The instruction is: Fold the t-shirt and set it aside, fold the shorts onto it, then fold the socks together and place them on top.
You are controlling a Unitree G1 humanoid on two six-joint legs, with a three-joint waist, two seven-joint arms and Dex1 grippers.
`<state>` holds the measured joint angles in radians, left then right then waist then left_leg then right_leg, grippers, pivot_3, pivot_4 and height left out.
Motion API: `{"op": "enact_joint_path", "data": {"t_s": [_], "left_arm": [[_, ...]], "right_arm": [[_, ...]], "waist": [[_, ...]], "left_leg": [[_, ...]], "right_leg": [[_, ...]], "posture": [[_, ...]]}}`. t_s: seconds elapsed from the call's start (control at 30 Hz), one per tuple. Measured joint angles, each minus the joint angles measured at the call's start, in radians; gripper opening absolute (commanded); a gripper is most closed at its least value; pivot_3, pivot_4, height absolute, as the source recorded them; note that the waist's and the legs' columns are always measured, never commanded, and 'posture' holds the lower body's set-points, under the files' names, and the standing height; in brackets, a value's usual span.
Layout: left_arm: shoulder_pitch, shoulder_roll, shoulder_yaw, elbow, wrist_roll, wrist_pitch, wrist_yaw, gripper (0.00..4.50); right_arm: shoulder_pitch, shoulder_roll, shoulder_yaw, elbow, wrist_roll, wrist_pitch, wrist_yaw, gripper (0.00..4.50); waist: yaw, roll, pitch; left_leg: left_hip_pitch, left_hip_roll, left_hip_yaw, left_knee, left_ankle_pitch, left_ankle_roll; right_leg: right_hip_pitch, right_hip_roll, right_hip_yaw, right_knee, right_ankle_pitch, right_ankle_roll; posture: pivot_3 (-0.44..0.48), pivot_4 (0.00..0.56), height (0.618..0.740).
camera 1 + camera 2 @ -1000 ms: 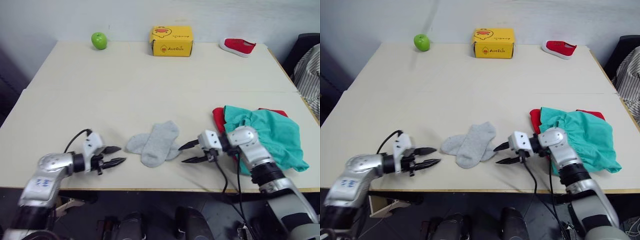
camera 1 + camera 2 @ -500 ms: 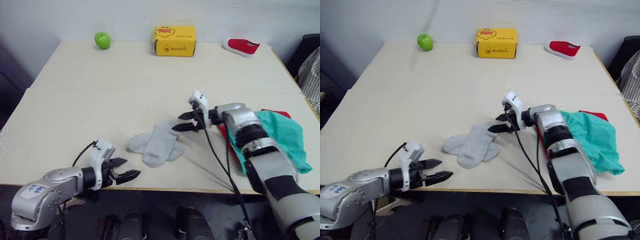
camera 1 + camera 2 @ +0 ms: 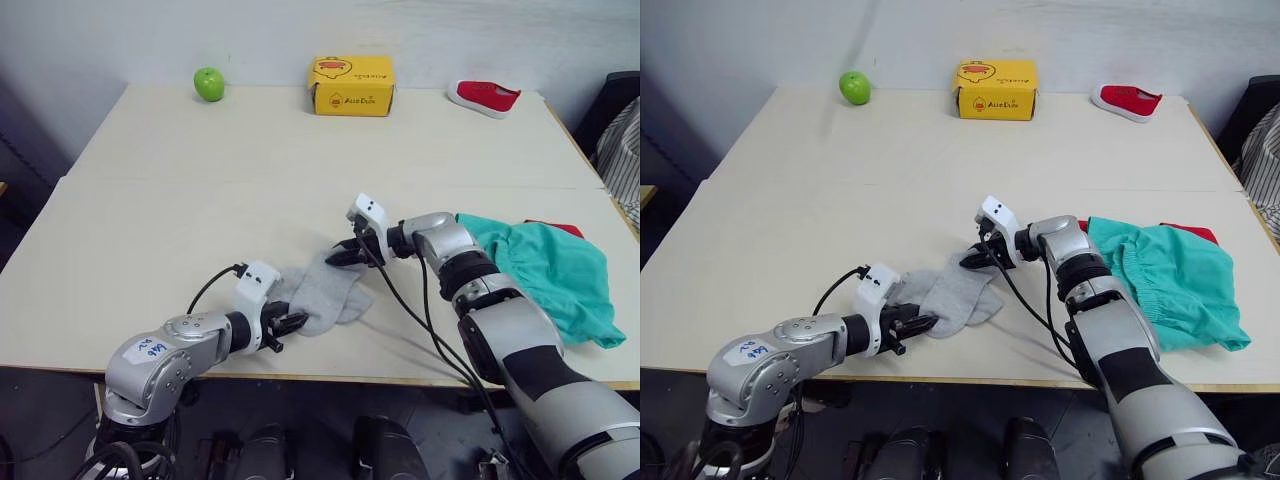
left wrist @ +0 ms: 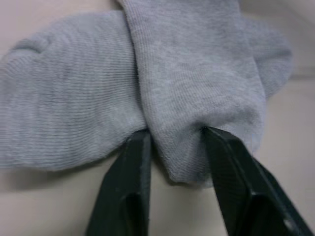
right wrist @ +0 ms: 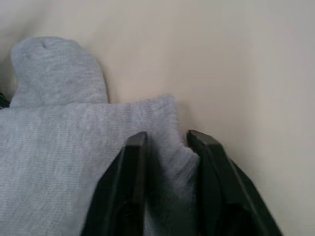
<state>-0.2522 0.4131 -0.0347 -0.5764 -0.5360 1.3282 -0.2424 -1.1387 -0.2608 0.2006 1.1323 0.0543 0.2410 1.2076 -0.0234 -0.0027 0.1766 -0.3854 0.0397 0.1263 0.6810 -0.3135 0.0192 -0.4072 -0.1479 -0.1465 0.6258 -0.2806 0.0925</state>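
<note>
left eye view: both grippers have moved in onto the socks (image 3: 322,289); left gripper (image 4: 174,147) and right gripper (image 5: 165,147) fingers now pinch opposite ends.

- The table (image 3: 200,200) has a pale cream top with a seam running across its middle.
- A green apple (image 3: 209,83) sits at the far left of the table.
- A yellow box (image 3: 352,85) stands at the far edge, near the middle.
- A small red shoe (image 3: 484,96) lies at the far right.
- The socks (image 3: 322,290), light grey and overlapping, lie near the front edge.
- The t-shirt (image 3: 550,227) lies at the right side, mostly covered by the shorts (image 3: 545,275), only a red edge showing.
</note>
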Motion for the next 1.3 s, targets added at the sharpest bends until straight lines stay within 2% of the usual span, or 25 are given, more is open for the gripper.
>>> {"op": "enact_joint_path", "data": {"t_s": [0.07, 0.1, 0.37, 0.47, 0.57, 0.6, 0.67, 0.8, 0.97, 1.1, 1.3], "left_arm": [[0.003, 0.007, 0.004, 0.001, 0.000, 0.000, -0.008, 0.13], [0.006, 0.018, 0.010, 0.000, -0.007, 0.000, -0.024, 0.04], [0.035, 0.119, 0.162, 0.017, -0.105, 0.001, -0.176, 0.04], [0.033, 0.200, 0.211, 0.022, -0.157, -0.050, -0.286, 0.04], [0.022, 0.325, 0.232, 0.053, -0.158, -0.187, -0.427, 0.04], [0.002, 0.380, 0.225, 0.096, -0.145, -0.254, -0.492, 0.04], [-0.033, 0.418, 0.211, 0.159, -0.133, -0.300, -0.549, 0.04], [-0.157, 0.493, 0.112, 0.351, -0.101, -0.385, -0.713, 0.04], [-0.341, 0.494, -0.071, 0.647, 0.046, -0.552, -0.867, 0.04], [-0.432, 0.447, -0.145, 0.824, 0.134, -0.650, -0.930, 0.04], [-0.515, 0.378, -0.190, 0.984, 0.225, -0.736, -0.990, 0.04]], "right_arm": [[0.010, -0.001, -0.015, -0.002, 0.003, -0.010, 0.003, 0.00], [0.014, -0.001, -0.024, -0.004, 0.006, -0.021, 0.007, 0.00], [0.053, -0.067, -0.102, -0.146, 0.052, -0.023, 0.066, 0.00], [0.123, -0.091, -0.129, -0.302, 0.099, 0.068, 0.075, 0.00], [0.242, -0.138, -0.145, -0.556, 0.156, 0.218, 0.051, 0.00], [0.309, -0.147, -0.171, -0.691, 0.194, 0.311, 0.011, 0.00], [0.368, -0.157, -0.189, -0.813, 0.230, 0.392, -0.034, 0.00], [0.550, -0.151, -0.232, -1.105, 0.295, 0.511, -0.166, 0.00], [0.780, -0.022, -0.244, -1.383, 0.319, 0.543, -0.412, 0.00], [0.898, 0.050, -0.183, -1.467, 0.274, 0.490, -0.560, 0.00], [0.993, 0.054, -0.088, -1.503, 0.201, 0.386, -0.651, 0.00]], "waist": [[-0.002, 0.000, 0.000], [-0.004, 0.000, 0.000], [-0.008, 0.000, 0.001], [-0.007, 0.000, 0.002], [-0.002, 0.000, 0.002], [-0.001, 0.000, 0.002], [-0.002, 0.000, 0.002], [0.001, 0.000, 0.002], [-0.003, 0.000, 0.002], [-0.005, -0.002, 0.003], [-0.006, -0.005, 0.004]], "left_leg": [[0.000, 0.000, 0.000, 0.000, 0.000, 0.000], [0.000, 0.001, 0.000, 0.000, 0.000, 0.000], [-0.003, 0.006, 0.002, -0.001, -0.001, -0.003], [-0.004, 0.007, 0.003, -0.001, -0.002, -0.004], [-0.005, 0.007, 0.002, -0.001, -0.002, -0.004], [-0.005, 0.007, 0.002, -0.001, -0.002, -0.004], [-0.005, 0.007, 0.003, -0.001, -0.002, -0.004], [-0.005, 0.008, 0.004, -0.003, -0.003, -0.005], [-0.005, 0.006, 0.009, -0.005, -0.003, -0.005], [-0.006, 0.007, 0.014, -0.005, -0.003, -0.006], [-0.006, 0.007, 0.021, -0.004, -0.003, -0.006]], "right_leg": [[0.000, 0.000, 0.000, 0.000, 0.000, 0.000], [-0.001, 0.001, 0.000, 0.000, 0.000, 0.000], [-0.004, 0.006, 0.001, -0.002, -0.001, -0.001], [-0.006, 0.007, 0.002, -0.002, -0.001, -0.002], [-0.007, 0.006, 0.001, -0.003, -0.001, -0.002], [-0.007, 0.006, 0.001, -0.004, -0.001, -0.002], [-0.007, 0.006, 0.000, -0.004, -0.001, -0.002], [-0.008, 0.008, -0.005, -0.004, -0.001, -0.003], [-0.011, 0.011, -0.003, -0.004, -0.001, -0.002], [-0.016, 0.015, 0.002, -0.003, -0.001, -0.002], [-0.022, 0.017, 0.010, 0.001, -0.001, -0.002]], "posture": [[0.000, 0.150, 0.740], [0.000, 0.150, 0.740], [0.000, 0.150, 0.740], [0.000, 0.150, 0.740], [0.000, 0.150, 0.740], [0.000, 0.150, 0.740], [0.000, 0.150, 0.740], [0.000, 0.150, 0.740], [0.000, 0.150, 0.740], [0.000, 0.150, 0.740], [0.000, 0.150, 0.740]]}}
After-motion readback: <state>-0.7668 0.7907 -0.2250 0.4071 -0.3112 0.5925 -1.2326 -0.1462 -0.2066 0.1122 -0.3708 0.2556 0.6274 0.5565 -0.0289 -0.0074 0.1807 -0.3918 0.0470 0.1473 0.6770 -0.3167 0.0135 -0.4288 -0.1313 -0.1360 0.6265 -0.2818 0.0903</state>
